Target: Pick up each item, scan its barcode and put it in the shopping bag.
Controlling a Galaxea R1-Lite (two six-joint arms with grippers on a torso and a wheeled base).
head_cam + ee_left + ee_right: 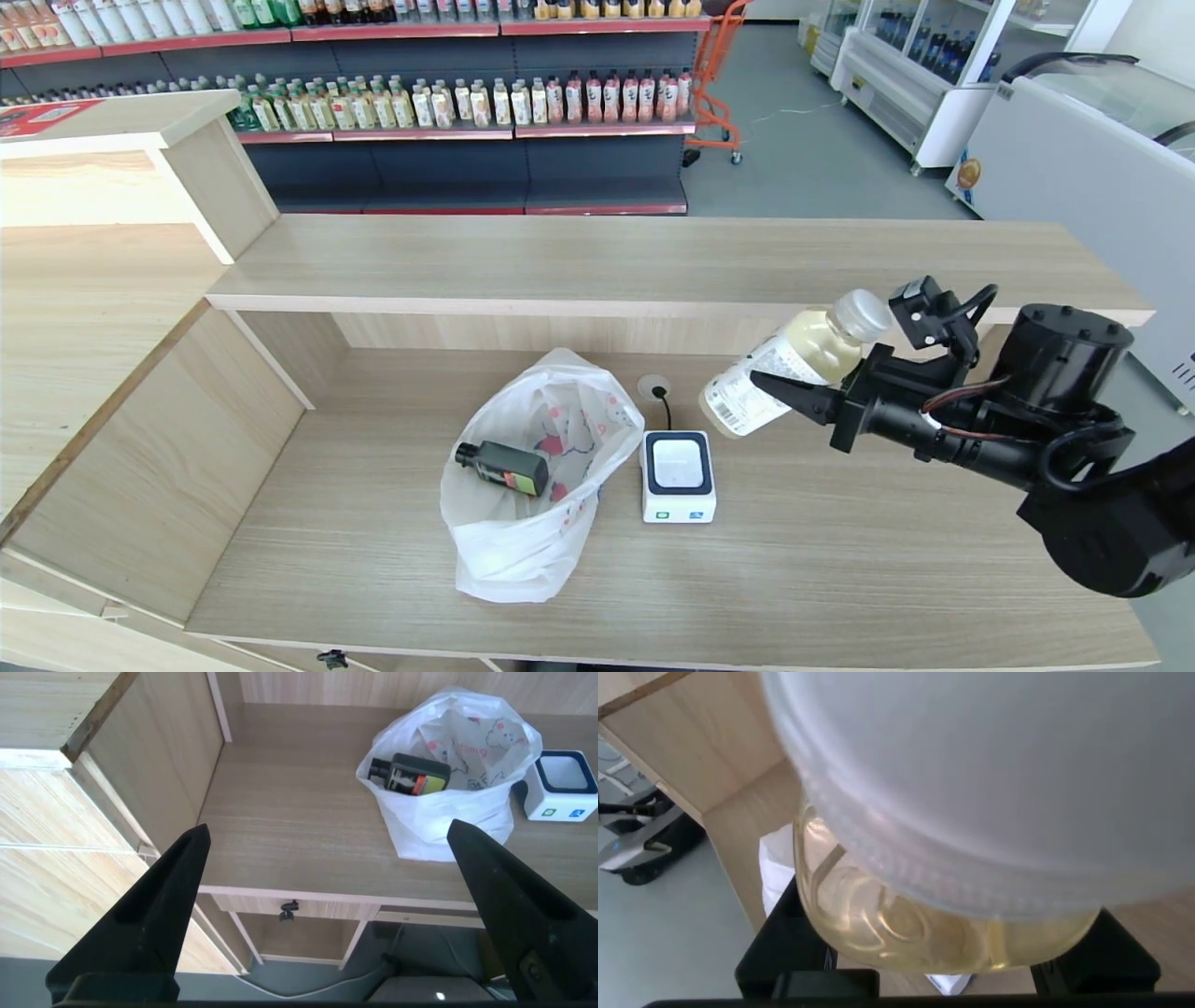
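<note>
My right gripper (794,387) is shut on a clear bottle of pale yellow drink (794,369) with a white cap and a white label. It holds the bottle tilted in the air, its base just right of and above the white barcode scanner (679,474). In the right wrist view the bottle (952,924) sits very close, cap foremost. A white plastic shopping bag (532,471) lies open left of the scanner, with a dark bottle (502,467) inside. My left gripper (327,915) hangs open off the counter's front left, with the shopping bag (448,775) and scanner (561,784) beyond it.
The wooden counter (840,560) has a raised shelf (653,261) along its back and a side wall (159,457) on the left. A cable hole (653,385) lies behind the scanner. Shop shelves of bottles (467,103) and freezers (1074,140) stand beyond.
</note>
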